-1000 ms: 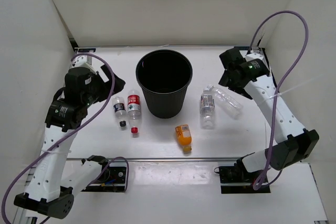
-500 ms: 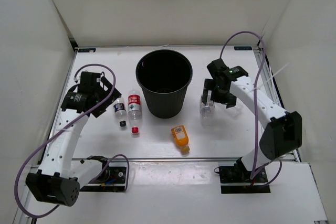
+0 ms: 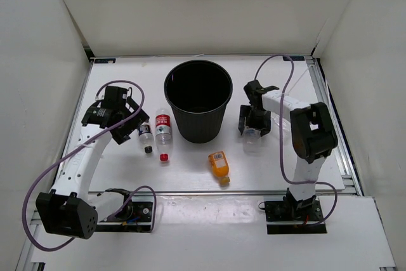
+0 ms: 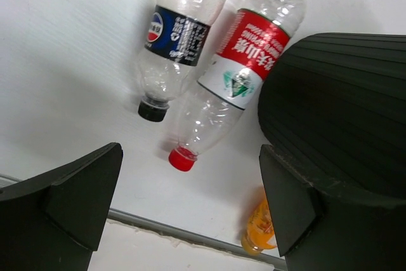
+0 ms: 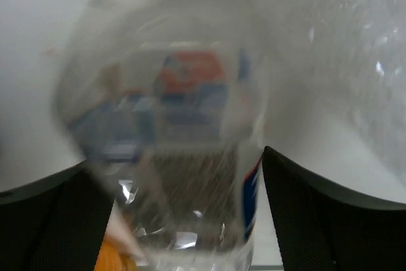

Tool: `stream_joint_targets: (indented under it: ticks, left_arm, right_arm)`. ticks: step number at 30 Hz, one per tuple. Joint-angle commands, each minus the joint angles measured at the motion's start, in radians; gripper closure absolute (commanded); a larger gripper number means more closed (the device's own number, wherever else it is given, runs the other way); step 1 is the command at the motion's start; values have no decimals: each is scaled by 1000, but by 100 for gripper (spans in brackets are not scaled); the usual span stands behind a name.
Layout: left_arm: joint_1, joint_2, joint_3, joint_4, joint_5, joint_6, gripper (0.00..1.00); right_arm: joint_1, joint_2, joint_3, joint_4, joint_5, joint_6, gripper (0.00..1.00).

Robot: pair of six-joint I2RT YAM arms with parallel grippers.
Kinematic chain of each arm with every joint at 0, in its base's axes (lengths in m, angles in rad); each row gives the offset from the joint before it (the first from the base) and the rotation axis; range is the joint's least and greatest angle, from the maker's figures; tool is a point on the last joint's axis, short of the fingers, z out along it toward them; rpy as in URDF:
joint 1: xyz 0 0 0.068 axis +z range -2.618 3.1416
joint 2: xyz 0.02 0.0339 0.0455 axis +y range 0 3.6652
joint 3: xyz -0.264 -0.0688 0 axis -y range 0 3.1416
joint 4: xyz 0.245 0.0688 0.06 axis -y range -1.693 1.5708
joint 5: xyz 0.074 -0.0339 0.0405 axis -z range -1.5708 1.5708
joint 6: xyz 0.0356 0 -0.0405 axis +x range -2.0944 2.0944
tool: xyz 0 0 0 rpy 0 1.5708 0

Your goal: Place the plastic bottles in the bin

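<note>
Right of the bin (image 3: 198,103), the right gripper (image 5: 176,185) sits low over the white-label bottle (image 5: 172,106). Its jaws are spread wide with the bottle lying between them, though the wrist view is too blurred to tell whether the pads touch it yet. A bare bottle (image 5: 361,49) lies just beside it.

To grasp well, close squarely across the labelled body rather than the neck. Squeeze gently, since thin plastic likely buckles and slips. Lift above the rim before swinging over the bin, and keep clear of the bare bottle.

On the bin's other side, the left gripper (image 4: 189,150) hangs open above the dark-label bottle (image 4: 171,36) and the red-label bottle (image 4: 244,61), which lie side by side. The orange bottle (image 3: 220,164) lies apart, nearer the arms. All five bottles are on the table (image 3: 114,169), none binned.
</note>
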Motion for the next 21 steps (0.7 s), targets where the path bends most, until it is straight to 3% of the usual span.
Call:
stream_joint_targets:
  ticks: [1,3,7,11,12,17,21]
  left_arm:
    - [4,-7,-14,-8,-15,-18,0]
    - [4,2,-14,-42,-48,-54,0]
    - [4,11,-3,-74,-126,-88,0]
    - [4,-13,-30,-30,-150,-111,0]
    - [4,-13,-41,-10,-150,-111,0]
    - [4,45,-63,19,-171,-78,0]
    - [4,112,-40,32,-153,-44,0]
  right_arm:
    - [-52,7,-5,22,-45,3,19]
    - [-52,-55,-5,-4,-43,30,37]
    - [-52,-251,67,-120,-120,84,41]
    - [-52,-407,318,-174,-178,94,46]
    - [-43,-422,450,-185,-200,94,46]
    - [-16,-352,834,-136,-330,35,46]
    - [147,-203,986,-111,-293,-45,43]
